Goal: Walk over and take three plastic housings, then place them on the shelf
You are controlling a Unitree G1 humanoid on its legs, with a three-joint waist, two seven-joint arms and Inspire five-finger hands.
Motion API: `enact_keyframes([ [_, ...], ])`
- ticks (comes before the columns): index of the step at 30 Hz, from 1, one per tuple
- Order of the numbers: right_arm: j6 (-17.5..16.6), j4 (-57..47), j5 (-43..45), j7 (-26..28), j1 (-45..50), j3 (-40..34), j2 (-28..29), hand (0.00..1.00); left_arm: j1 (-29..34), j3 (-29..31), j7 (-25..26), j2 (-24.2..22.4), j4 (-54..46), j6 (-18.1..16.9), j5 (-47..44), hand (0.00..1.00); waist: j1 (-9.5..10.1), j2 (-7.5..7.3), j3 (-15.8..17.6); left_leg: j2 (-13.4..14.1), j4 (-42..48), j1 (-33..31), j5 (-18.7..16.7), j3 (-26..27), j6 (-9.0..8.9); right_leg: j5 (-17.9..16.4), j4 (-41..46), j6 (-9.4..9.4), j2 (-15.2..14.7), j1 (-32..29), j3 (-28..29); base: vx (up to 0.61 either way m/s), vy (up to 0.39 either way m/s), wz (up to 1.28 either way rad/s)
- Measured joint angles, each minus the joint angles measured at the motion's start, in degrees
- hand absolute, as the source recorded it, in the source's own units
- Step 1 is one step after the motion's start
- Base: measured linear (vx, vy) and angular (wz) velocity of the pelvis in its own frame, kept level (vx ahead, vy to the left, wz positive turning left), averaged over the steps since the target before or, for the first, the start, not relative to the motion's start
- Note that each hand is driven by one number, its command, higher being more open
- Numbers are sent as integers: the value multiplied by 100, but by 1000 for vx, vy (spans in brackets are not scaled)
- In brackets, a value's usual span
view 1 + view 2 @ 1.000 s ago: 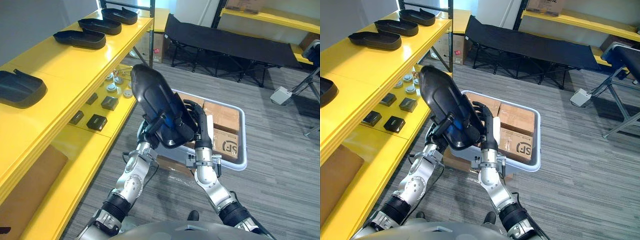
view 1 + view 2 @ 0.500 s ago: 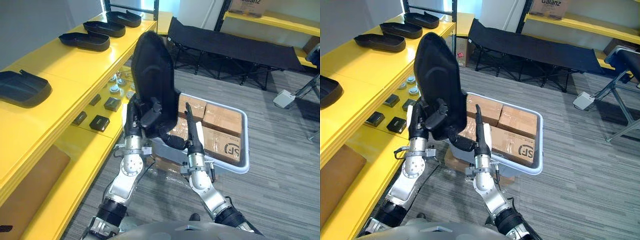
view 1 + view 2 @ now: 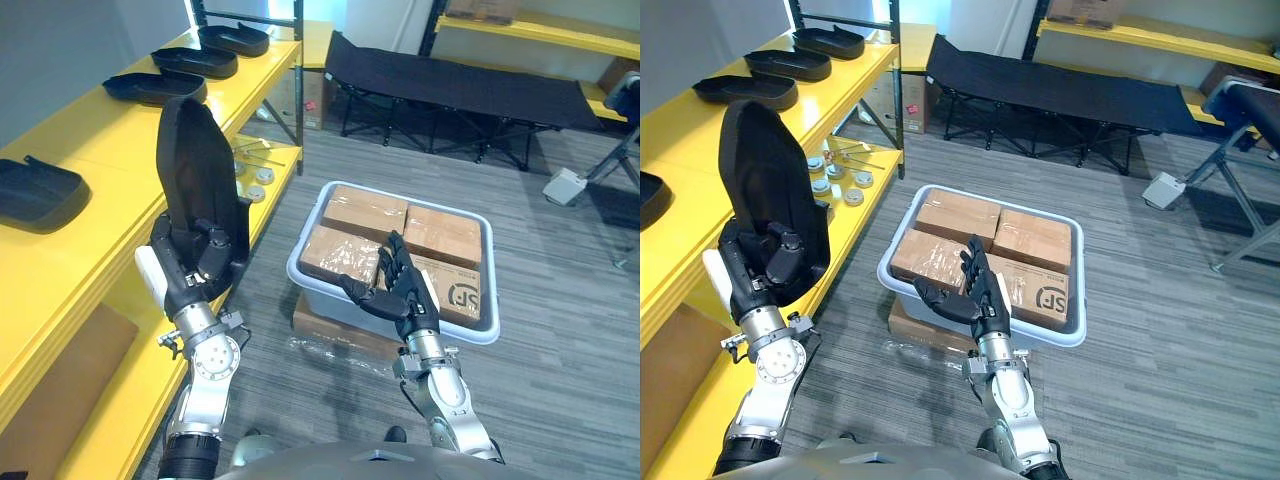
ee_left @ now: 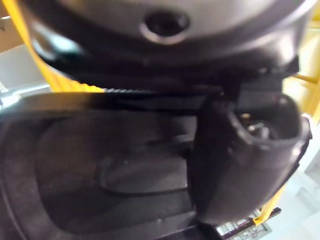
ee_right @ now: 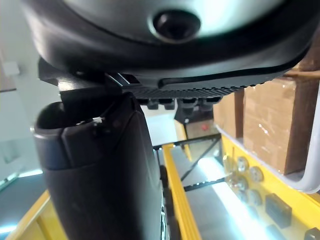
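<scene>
Yellow shelving [image 3: 90, 150] runs along the robot's left. Black shelved housings [image 3: 155, 88] lie flat on its top board, and a dark folding cot [image 3: 450, 85] stands across the grey floor behind.

Half a second ago both robot hands held the plastic housing [image 3: 195, 165] in front of the chest, above the bin. Now the left robot hand [image 3: 200, 260] carries it alone, fingers curled round its lower end. The housing stands upright near the shelf's front edge. The right robot hand [image 3: 400, 290] has let go. It hangs with its fingers straight and spread over the near side of the grey bin [image 3: 480, 335], which holds cardboard boxes [image 3: 365, 212].

The head views show the housing's hollow inner face. The left wrist view shows its hollow inner face, lying close beneath the thumb [image 4: 240, 160]. In the right wrist view nothing lies against that hand's thumb, and past it are the boxes and some small round parts [image 5: 245, 170] on a lower shelf board.
</scene>
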Motion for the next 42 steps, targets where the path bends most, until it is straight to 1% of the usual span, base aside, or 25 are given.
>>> enact_keyframes([
  [1, 10, 0, -2, 9, 21, -30, 4, 100, 23, -2, -86, -5, 0, -97, -182, 0, -13, 3, -1, 1, -1, 0, -4, 10, 1, 15, 0, 24, 0, -6, 9, 31, 12, -7],
  [2, 79, -3, -17, -7, 70, -115, 21, 100, 45, -1, -309, -12, 0, -282, -550, 0, -16, 4, -2, 2, 0, 3, -8, 41, 1, 18, 0, 29, 1, -26, 39, 38, 15, -12],
  [3, 240, -2, -99, -113, 137, -235, 30, 100, 46, 4, -569, -44, -4, -473, -971, 0, -13, 10, -6, 2, 1, 4, -10, 84, 3, 25, 1, 36, 0, -38, 88, 48, 20, -19],
  [4, 423, 16, -373, -296, 214, -394, 41, 100, 59, 15, -781, -95, -50, -579, -1271, 0, -13, 23, -14, 2, 7, 9, -12, 147, 5, 36, 1, 48, -3, -61, 136, 39, 17, -18],
  [5, 529, 30, -485, -395, 251, -479, 41, 100, 78, 20, -892, -127, -106, -613, -1440, 0, -22, 34, -20, 2, 7, 10, -17, 162, 5, 40, 1, 54, -4, -72, 151, 33, 15, -16],
  [6, 692, 77, -535, -552, 336, -670, 41, 100, 163, 19, -1095, -174, -292, -618, -1700, 0, -28, 57, -31, 2, 7, 17, -28, 190, 8, 47, 2, 64, -6, -83, 164, 25, 10, -13],
  [7, 762, 114, -517, -646, 443, -896, 43, 100, 321, 16, -1323, -214, -554, -619, -1952, 0, -53, 89, -37, 3, 6, 39, -46, 210, 14, 48, 2, 66, -5, -85, 181, 25, 9, -12],
  [10, 769, 114, -442, -738, 611, -1422, 41, 100, 559, 36, -1703, -243, -994, -646, -2368, 0, -80, 170, -68, 5, -6, 112, -76, 295, 22, 48, 1, 66, -5, -71, 238, 13, 10, -13],
  [12, 762, 103, -441, -734, 586, -1542, 38, 100, 597, 83, -1857, -237, -1149, -657, -2553, 0, -108, 184, -76, 7, -4, 119, -78, 297, 23, 48, 1, 67, -4, -67, 239, -3, 3, -3],
  [14, 752, 91, -391, -673, 536, -1518, 52, 100, 665, 146, -1996, -238, -1353, -668, -2578, 0, -94, 191, -75, 11, 1, 126, -78, 286, 26, 28, 0, 42, -3, -47, 218, -14, -2, 3],
  [16, 752, 91, -332, -525, 432, -1438, 96, 100, 697, 169, -2163, -238, -1536, -672, -2779, 0, -49, 210, -64, 9, 3, 121, -96, 211, 59, 3, -1, 10, -8, 17, 125, -23, -2, 18],
  [19, 749, 90, -183, -218, 111, -1109, 97, 100, 778, 264, -2461, -242, -1992, -673, -2968, 0, 122, 252, -54, 2, 11, 31, -73, -38, 70, -32, -1, -16, -8, 126, -130, -18, -6, 40],
  [21, 737, 90, -183, 37, -213, -836, 73, 100, 948, 488, -2749, -247, -2360, -740, -3031, 0, 309, 298, -47, -8, 60, -68, -37, -303, 45, -59, 0, 47, -1, 255, -395, 6, -5, 56],
  [22, 736, 91, -185, 106, -277, -785, 63, 100, 982, 552, -2811, -256, -2430, -741, -3045, 0, 361, 316, -52, -11, 78, -100, -18, -371, 12, -59, 1, 58, 2, 298, -481, 19, 2, 58],
  [24, 731, 94, -208, 404, -530, -571, 16, 100, 1165, 886, -3097, -298, -2617, -793, -3293, 0, 602, 336, -56, -38, 78, -165, 10, -591, 7, -78, 1, 82, 5, 400, -706, 26, 10, 51],
  [25, 721, 94, -229, 476, -574, -539, 11, 100, 1202, 976, -3176, -324, -2620, -828, -3396, 0, 648, 337, -56, -51, 81, -190, 20, -662, 9, -79, 2, 83, 4, 426, -785, 30, 24, 50],
  [27, 720, 106, -227, 708, -735, -414, -3, 100, 1408, 1315, -3388, -416, -2625, -884, -3793, 0, 817, 324, -54, -113, 74, -204, 43, -853, 16, -86, 2, 82, -23, 537, -1012, 8, 37, 46],
  [28, 720, 106, -227, 756, -774, -391, -1, 100, 1455, 1387, -3413, -426, -2624, -884, -3875, 0, 847, 315, -50, -130, 75, -204, 42, -894, 17, -93, 2, 80, -32, 569, -1056, -5, 34, 33],
  [30, 717, 106, -225, 891, -857, -378, 17, 100, 1549, 1555, -3475, -442, -2625, -907, -4053, 0, 934, 246, -13, -172, 75, -205, 38, -984, 24, -146, 2, 131, -62, 646, -1160, 1, 31, 28],
  [31, 717, 106, -225, 955, -916, -351, 11, 100, 1618, 1707, -3495, -470, -2625, -973, -4117, 0, 963, 189, 21, -195, 76, -213, 32, -1060, 24, -207, 2, 168, -73, 705, -1240, 0, 24, 27],
  [33, 717, 106, -225, 1007, -963, -342, -3, 100, 1673, 1804, -3545, -553, -2625, -985, -4150, 0, 998, 164, 21, -195, 78, -226, 31, -1095, 21, -225, 4, 149, -66, 718, -1283, 0, 17, 14],
  [37, 718, 108, -222, 1032, -1010, -337, -18, 100, 1811, 1869, -3694, -678, -2625, -992, -4154, 0, 1061, 190, 38, -188, 96, -216, 7, -1106, 13, -290, 95, 129, -73, 707, -1289, 2, 5, 1],
  [40, 720, 96, -206, 1048, -999, -348, -15, 100, 1801, 1863, -3800, -705, -2626, -991, -4180, 0, 993, 188, 41, -190, 123, -316, 28, -1143, 39, -344, 170, 135, -92, 789, -1483, 17, 11, 27],
  [42, 723, 88, -157, 1010, -963, -484, -15, 100, 1692, 1844, -4054, -700, -2626, -990, -4180, 0, 887, 166, 57, -286, 160, -533, 132, -1320, 72, -502, 334, 201, -176, 823, -1795, -4, 12, 75],
])
